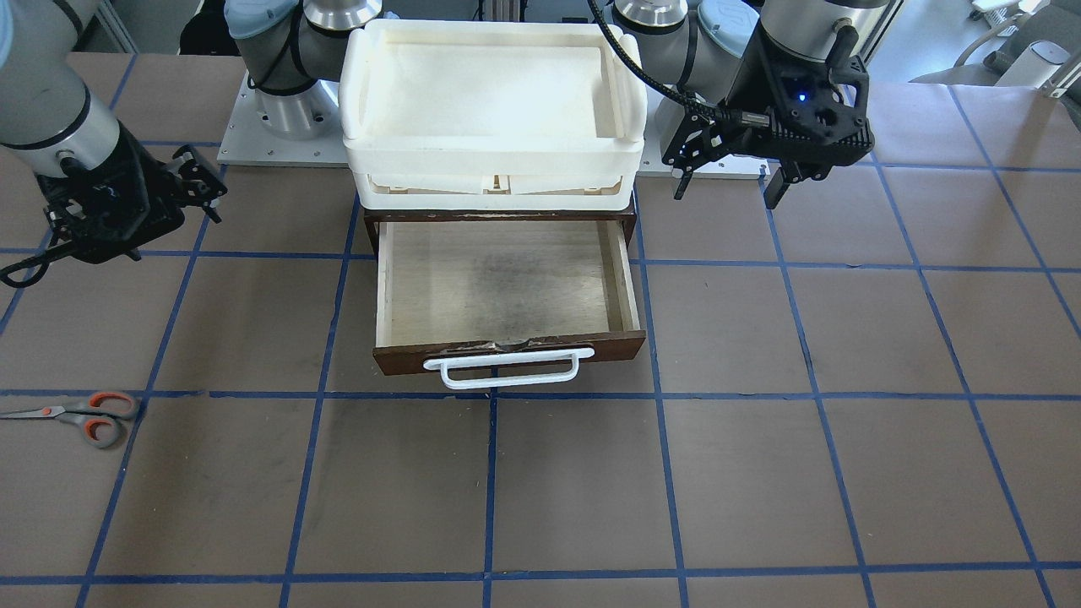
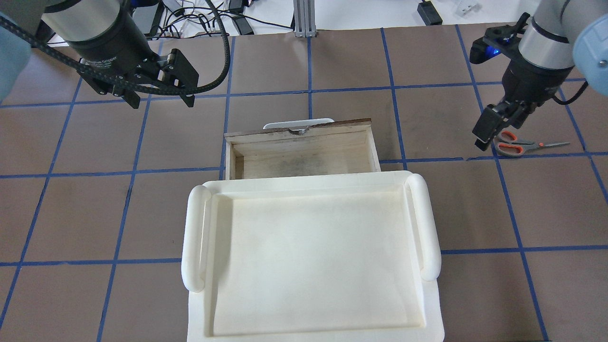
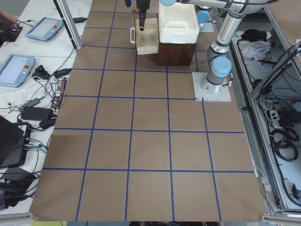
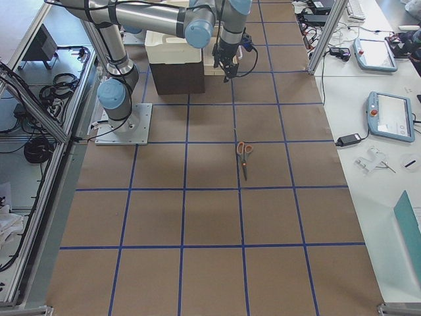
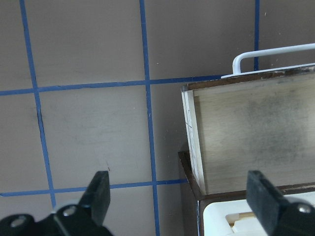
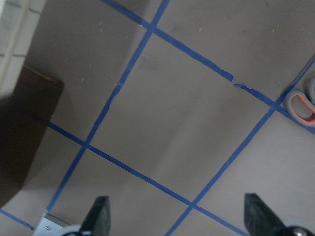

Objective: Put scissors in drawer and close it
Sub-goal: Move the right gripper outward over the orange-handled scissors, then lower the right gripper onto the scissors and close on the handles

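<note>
The scissors [image 1: 84, 415] lie flat on the table far out on my right side, grey handles lined orange-red; they also show in the overhead view [image 2: 517, 144], the exterior right view [image 4: 244, 155] and, as one handle loop, at the right wrist view's edge [image 6: 302, 103]. The dark brown drawer [image 1: 507, 287] stands pulled open and empty, with its white bar handle [image 1: 507, 367] at the front; it shows too in the overhead [image 2: 304, 156] and left wrist [image 5: 256, 132] views. My right gripper [image 1: 207, 181] [image 2: 496, 130] [image 6: 177, 216] hangs open and empty above the table, apart from the scissors. My left gripper [image 1: 726, 194] [image 2: 161, 101] [image 5: 179, 196] is open and empty beside the drawer cabinet.
A cream-white plastic tray [image 1: 494, 101] sits on top of the drawer's cabinet [image 4: 174, 76]. Both arm bases stand on a metal plate [image 1: 253, 148] behind it. Blue tape lines grid the brown table. Side benches hold tablets [image 4: 388, 115] and cables.
</note>
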